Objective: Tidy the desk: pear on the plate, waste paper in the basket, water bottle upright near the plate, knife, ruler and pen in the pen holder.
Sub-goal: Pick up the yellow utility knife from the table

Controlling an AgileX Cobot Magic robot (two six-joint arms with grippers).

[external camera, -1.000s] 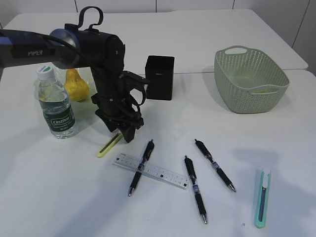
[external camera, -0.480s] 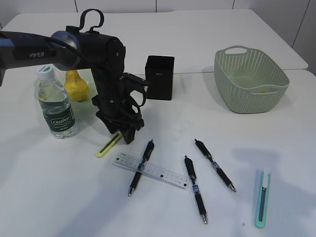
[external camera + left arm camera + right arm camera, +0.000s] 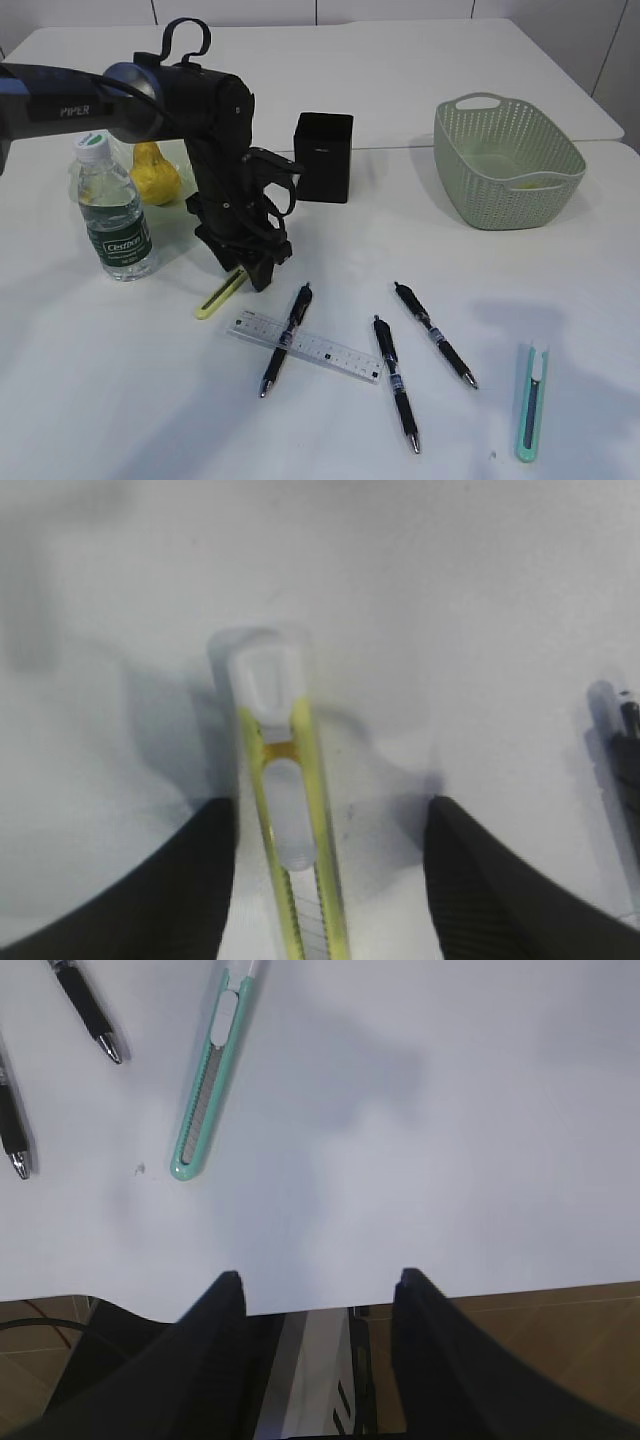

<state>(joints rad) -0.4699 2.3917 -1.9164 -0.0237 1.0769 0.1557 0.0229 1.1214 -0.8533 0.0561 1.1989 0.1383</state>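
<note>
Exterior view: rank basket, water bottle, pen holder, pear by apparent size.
1. Basket, largest.
2. Water bottle.
3. Pen holder: close to the bottle in area, so unsure; it also sits farther from the camera.
4. Pear, smallest, though partly hidden by the bottle and arm.

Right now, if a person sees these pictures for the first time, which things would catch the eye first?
Probably the big black left arm, its hand lowered with fingers open on either side of a yellow utility knife lying on the white table. Next, the pale green woven plastic basket at the back right, and the three black pens scattered around a clear ruler in front.
</note>
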